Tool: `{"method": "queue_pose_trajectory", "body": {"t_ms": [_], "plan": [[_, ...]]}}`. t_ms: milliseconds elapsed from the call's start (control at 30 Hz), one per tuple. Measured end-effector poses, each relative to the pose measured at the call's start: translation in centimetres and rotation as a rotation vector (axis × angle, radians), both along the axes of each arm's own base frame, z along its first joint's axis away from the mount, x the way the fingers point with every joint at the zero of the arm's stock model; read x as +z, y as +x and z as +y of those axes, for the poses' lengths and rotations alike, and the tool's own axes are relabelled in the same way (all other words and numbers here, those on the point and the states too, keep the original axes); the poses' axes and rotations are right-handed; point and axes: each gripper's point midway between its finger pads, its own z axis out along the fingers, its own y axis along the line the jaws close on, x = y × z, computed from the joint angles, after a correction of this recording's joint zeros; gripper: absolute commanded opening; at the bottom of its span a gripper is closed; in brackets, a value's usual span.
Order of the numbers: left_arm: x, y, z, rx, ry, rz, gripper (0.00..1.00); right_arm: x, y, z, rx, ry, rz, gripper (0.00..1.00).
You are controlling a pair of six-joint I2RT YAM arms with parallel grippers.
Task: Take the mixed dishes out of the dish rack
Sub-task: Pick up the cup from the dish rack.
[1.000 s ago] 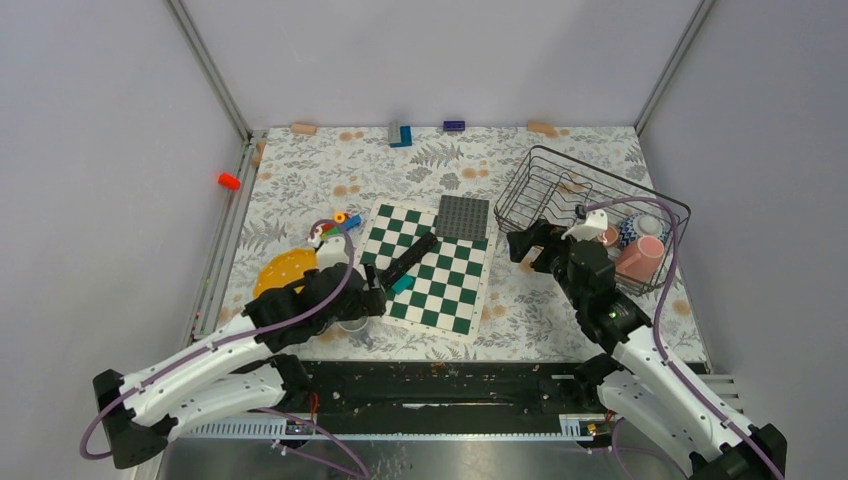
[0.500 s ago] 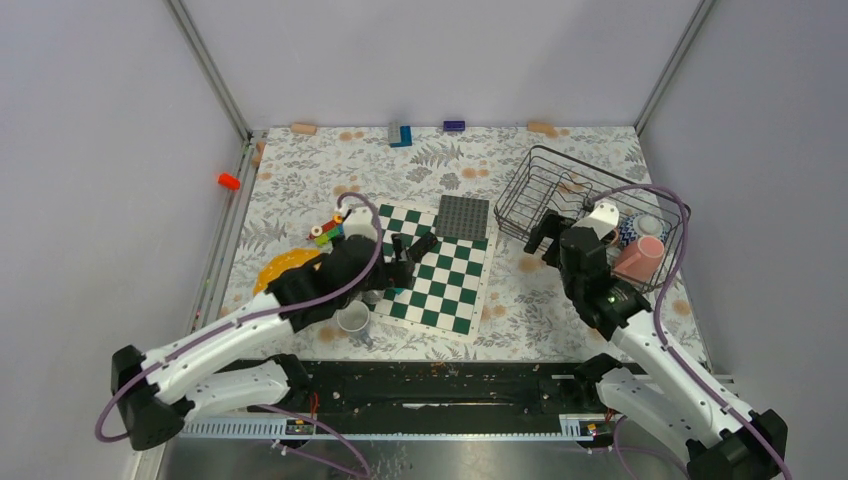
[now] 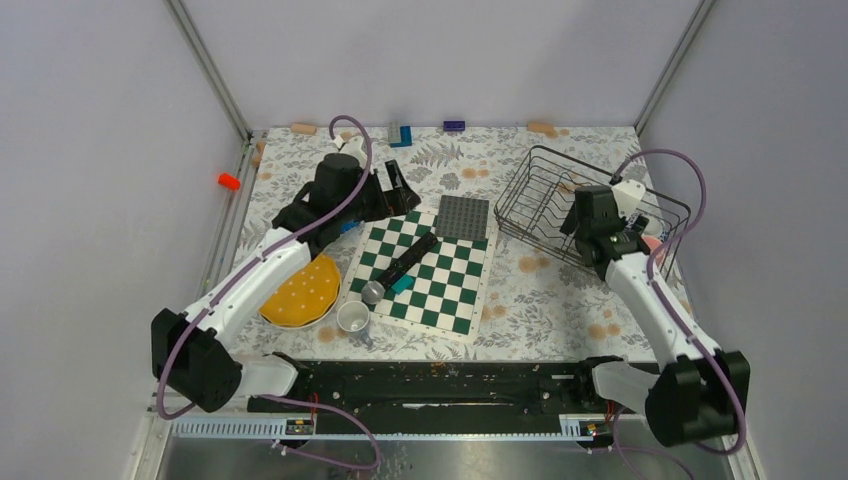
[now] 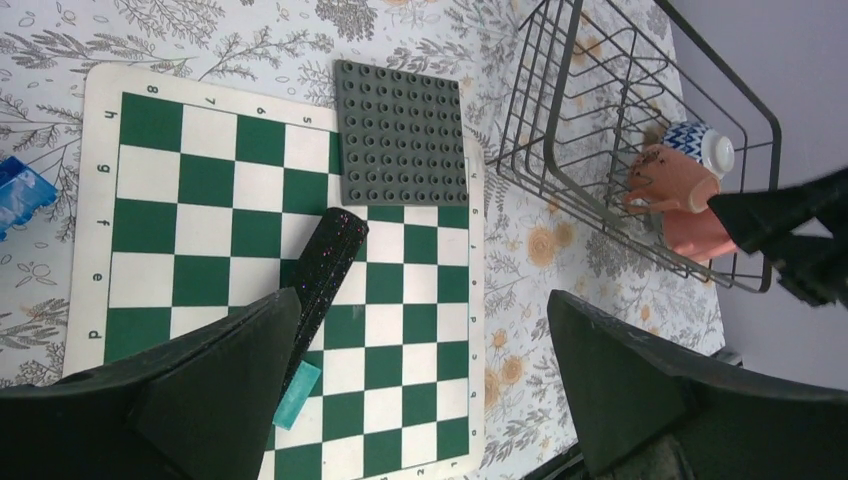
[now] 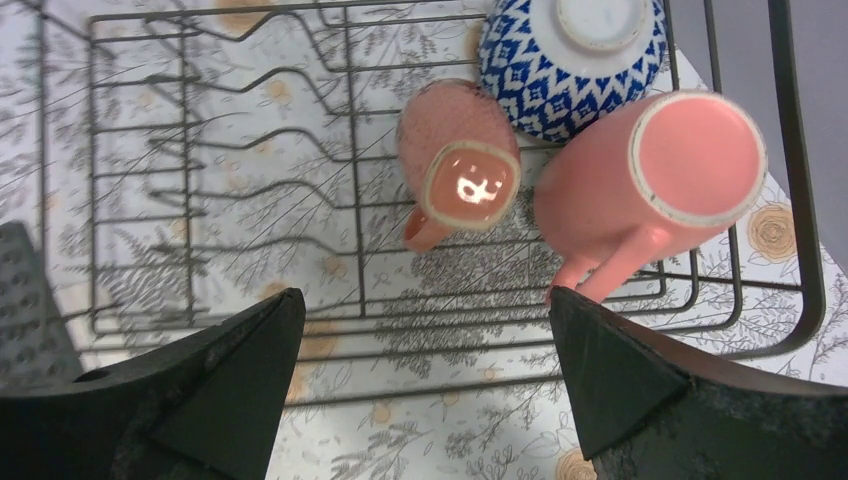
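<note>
The rack [image 3: 540, 195] sits at the worktop's far right corner. A small mug [image 5: 460, 160], a big mug [image 5: 650, 190] and a bowl [image 5: 570, 60] rest upside down in its near right corner, likely to drip dry. The right tool [image 5: 425, 300] hangs above them, fingers wide apart and empty, likely to pick one. The plate [image 3: 300, 290] and a grey mug [image 3: 353, 317] lie out near the near left corner. The left tool [image 4: 420, 297] is wide apart and empty too.

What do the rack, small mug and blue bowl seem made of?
Rack: thin black wire, probably coated metal, matte. Small mug: pink, likely glazed ceramic; its upturned base throws a bright glare. Blue bowl: probably glazed ceramic too, blue-and-white pattern, white foot ring.
</note>
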Motion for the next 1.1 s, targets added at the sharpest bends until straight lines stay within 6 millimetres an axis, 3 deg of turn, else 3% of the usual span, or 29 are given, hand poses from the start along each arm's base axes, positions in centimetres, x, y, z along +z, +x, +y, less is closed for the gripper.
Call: {"method": "queue_pose_trajectory", "body": {"t_ms": [167,467,767,1100], "plan": [[-0.1,-0.5,0.8,0.024,0.019,-0.007,0.99,-1.3,2.3,-1.8,-0.072,0.004,0.079,1.0],[-2.1,-2.6,5.0,0.158,0.085,-0.04,0.99,-4.3,5.0,-3.4,-0.153,0.046,0.155,0.99],[-1.8,-3.5,6.2,0.162,0.096,-0.121,0.99,-5.5,5.1,-4.0,-0.212,0.071,0.166,0.96],[-1.9,-3.3,6.1,0.151,0.103,-0.139,0.99,-7.3,4.9,-5.7,-0.266,0.067,0.204,0.76]]}}
